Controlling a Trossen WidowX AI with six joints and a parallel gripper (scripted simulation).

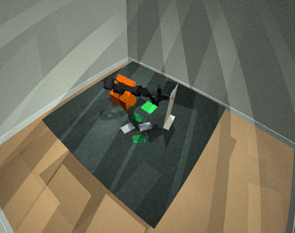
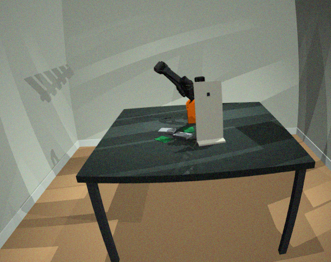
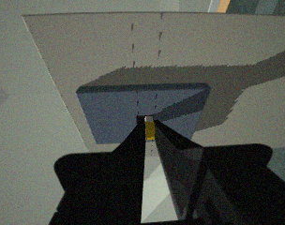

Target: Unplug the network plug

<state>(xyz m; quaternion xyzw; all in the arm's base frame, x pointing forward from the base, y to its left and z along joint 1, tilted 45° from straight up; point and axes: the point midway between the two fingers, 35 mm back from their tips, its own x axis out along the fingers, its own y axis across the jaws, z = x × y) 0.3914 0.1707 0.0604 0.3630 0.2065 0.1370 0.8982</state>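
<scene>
In the wrist view, the dark fingers are seen nearly closed, with the yellow plug gripped between their tips. The plug is still seated in the blue-grey socket plate on the upright panel. Beyond, on the bench, a bright green square is seen beside the orange arm base.
</scene>
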